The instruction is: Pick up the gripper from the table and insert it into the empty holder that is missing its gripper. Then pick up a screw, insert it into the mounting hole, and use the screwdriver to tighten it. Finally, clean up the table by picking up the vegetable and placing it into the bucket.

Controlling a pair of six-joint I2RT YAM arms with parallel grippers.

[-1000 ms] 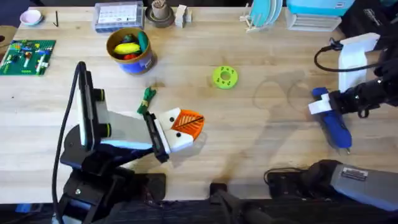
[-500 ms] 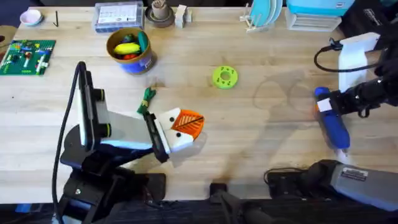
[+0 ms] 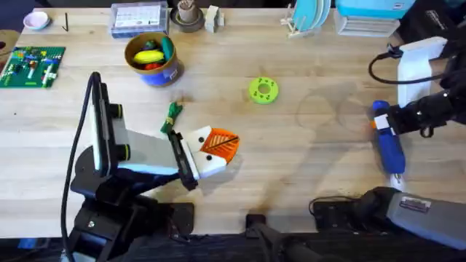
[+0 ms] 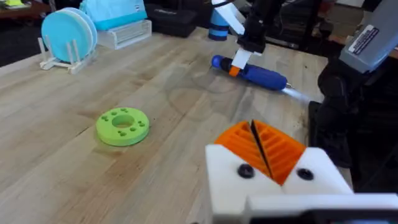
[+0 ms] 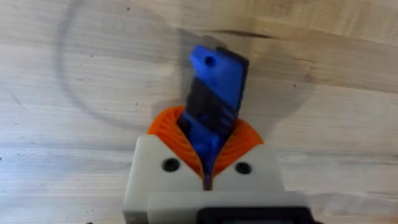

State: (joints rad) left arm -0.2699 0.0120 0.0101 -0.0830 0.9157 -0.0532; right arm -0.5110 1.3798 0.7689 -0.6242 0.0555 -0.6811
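I have the right gripper (image 5: 208,163) closed on the screwdriver (image 3: 387,143), near its top end, at the right side of the table (image 3: 306,175). It is a stiff, smooth blue plastic screwdriver with a thin metal tip; I judge it light but slippery, so the ribbed orange pads (image 5: 242,146) should take it at the body. The left gripper (image 4: 268,149) rests with its pads pressed together, empty. The small green vegetable (image 3: 172,116) lies just beside it, and the blue bucket (image 3: 154,58) is farther back
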